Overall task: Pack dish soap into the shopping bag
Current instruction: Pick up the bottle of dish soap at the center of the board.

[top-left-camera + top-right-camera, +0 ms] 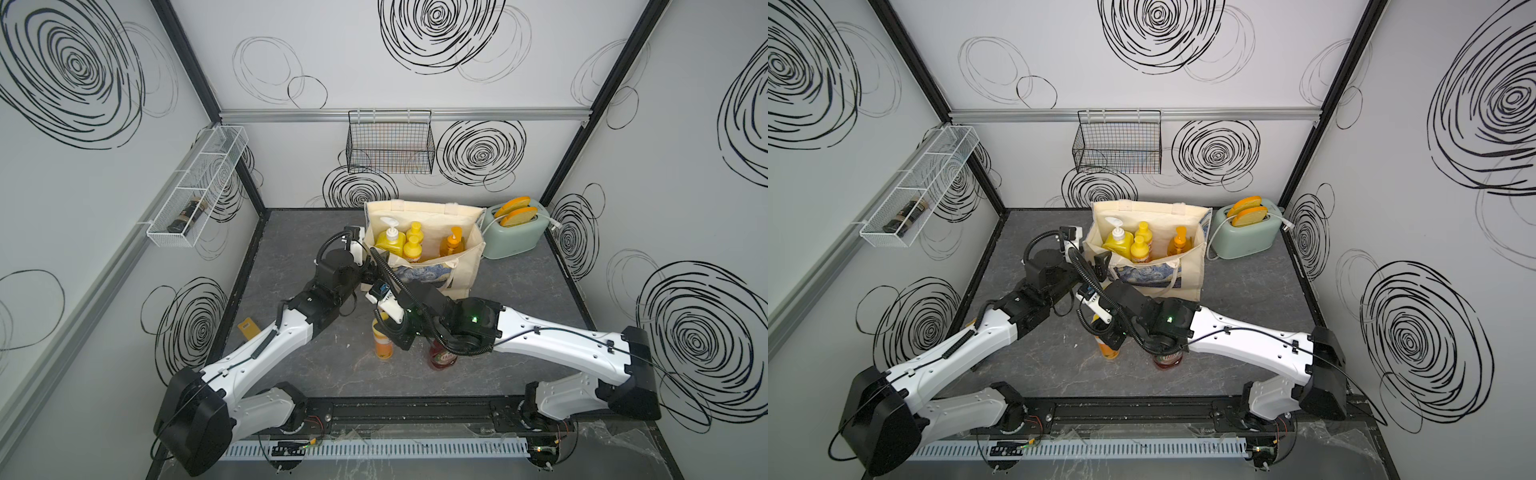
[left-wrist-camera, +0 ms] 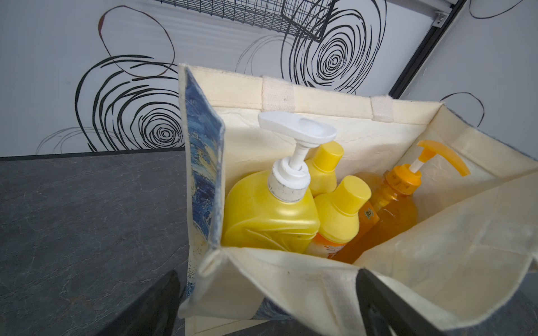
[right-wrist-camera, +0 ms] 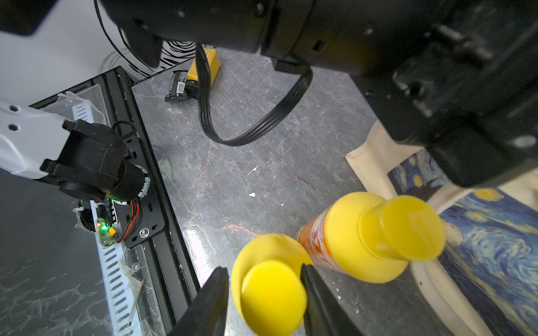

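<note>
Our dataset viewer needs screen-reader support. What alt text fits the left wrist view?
An open cream canvas tote bag with a blue Starry Night print holds a yellow bottle with a white pump, two small yellow bottles and a clear orange pump bottle. It stands on a dark grey marbled tabletop, the open left gripper flanking its near corner.

small yellow bottles (image 2: 340,215) 4 | pump bottles (image 2: 270,215) 2 | red bottle (image 1: 442,357) 1 | bag (image 1: 465,266) 1
</note>
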Controlling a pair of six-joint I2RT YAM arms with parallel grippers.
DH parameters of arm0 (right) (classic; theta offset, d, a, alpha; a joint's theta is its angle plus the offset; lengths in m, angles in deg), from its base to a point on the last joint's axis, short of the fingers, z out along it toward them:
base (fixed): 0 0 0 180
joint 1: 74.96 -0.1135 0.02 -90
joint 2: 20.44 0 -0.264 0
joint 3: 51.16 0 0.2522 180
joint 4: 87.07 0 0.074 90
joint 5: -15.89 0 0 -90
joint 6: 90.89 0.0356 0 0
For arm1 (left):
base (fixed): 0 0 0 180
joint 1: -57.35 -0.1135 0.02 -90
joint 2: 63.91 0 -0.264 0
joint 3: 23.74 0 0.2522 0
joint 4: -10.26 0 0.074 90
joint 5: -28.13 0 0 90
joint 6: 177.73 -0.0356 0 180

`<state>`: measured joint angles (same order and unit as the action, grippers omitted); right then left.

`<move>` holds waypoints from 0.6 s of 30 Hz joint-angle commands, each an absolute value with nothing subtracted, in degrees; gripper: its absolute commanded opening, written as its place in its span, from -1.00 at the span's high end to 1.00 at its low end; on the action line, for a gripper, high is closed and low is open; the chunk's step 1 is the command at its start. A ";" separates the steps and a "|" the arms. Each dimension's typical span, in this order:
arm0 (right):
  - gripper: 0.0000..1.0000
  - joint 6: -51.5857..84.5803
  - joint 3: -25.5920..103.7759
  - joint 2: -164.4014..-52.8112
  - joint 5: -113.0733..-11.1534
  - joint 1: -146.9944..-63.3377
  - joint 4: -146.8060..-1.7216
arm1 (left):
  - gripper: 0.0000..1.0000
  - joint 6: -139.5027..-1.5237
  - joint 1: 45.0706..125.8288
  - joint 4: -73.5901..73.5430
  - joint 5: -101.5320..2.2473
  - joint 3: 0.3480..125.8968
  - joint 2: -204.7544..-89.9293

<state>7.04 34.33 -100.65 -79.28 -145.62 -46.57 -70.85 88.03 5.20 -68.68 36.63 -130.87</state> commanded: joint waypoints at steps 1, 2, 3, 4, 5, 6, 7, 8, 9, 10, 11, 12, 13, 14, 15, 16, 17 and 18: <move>0.16 7.36 33.48 -100.92 -79.41 -145.37 -48.00 | -0.93 -71.62 87.67 7.23 -68.29 35.98 -129.72; 0.17 7.33 33.51 -101.00 -79.40 -145.36 -47.96 | -0.92 -71.56 87.68 7.25 -68.29 35.98 -129.73; 0.17 7.37 33.53 -101.04 -79.45 -145.35 -47.93 | -0.93 -71.58 87.68 7.24 -68.21 36.09 -129.72; 0.16 7.37 33.46 -101.12 -79.46 -145.27 -47.91 | -0.92 -71.64 87.72 7.29 -68.20 35.99 -129.72; 0.15 7.34 33.44 -101.13 -79.42 -145.28 -47.96 | -0.92 -71.57 87.73 7.24 -68.20 35.98 -129.75; 0.13 7.37 33.36 -101.21 -79.48 -145.28 -48.03 | -0.93 -71.58 87.74 7.29 -68.20 35.98 -129.75; 0.13 7.36 33.35 -101.21 -79.53 -145.19 -48.01 | -0.92 -71.62 87.69 7.28 -68.20 35.98 -129.75; 0.13 7.37 33.27 -101.29 -79.56 -145.18 -48.01 | -0.92 -71.65 87.75 7.34 -68.20 35.98 -129.79; 0.14 7.32 33.27 -101.30 -79.46 -145.15 -48.00 | -0.93 -71.58 87.72 7.25 -68.20 35.98 -129.75; 0.15 7.41 33.25 -101.30 -79.37 -145.14 -48.00 | -0.92 -71.56 87.67 7.26 -68.20 35.98 -129.79; 0.16 7.34 33.22 -101.35 -79.34 -145.10 -47.96 | -0.93 -71.59 87.72 7.23 -68.20 35.98 -129.75; 0.16 7.37 33.31 -101.44 -79.35 -145.10 -47.93 | -0.92 -71.63 87.75 7.26 -68.20 35.98 -129.77; 0.19 7.34 33.35 -101.50 -79.47 -145.09 -47.81 | -0.92 -71.68 87.76 7.22 -68.20 35.98 -129.75; 0.22 7.37 33.43 -101.48 -79.54 -145.09 -47.65 | -0.92 -71.63 87.70 7.23 -68.22 35.98 -129.74; 0.27 7.35 33.44 -101.50 -79.51 -145.08 -47.56 | -0.92 -71.71 87.68 7.23 -68.20 35.98 -129.77; 0.33 7.37 33.44 -101.50 -79.64 -145.08 -47.45 | -0.92 -71.67 87.69 7.26 -68.20 35.98 -129.70; 0.41 7.37 33.50 -101.48 -79.68 -145.10 -47.26 | -0.92 -71.68 87.75 7.26 -68.20 35.98 -129.66; 0.47 7.37 33.57 -101.39 -79.83 -145.06 -47.13 | -0.92 -71.70 87.74 7.23 -68.20 35.98 -129.68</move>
<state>7.08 34.00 -100.86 -79.61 -145.31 -47.20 -70.87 88.03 5.20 -68.44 36.63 -130.85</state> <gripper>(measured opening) 0.294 0.962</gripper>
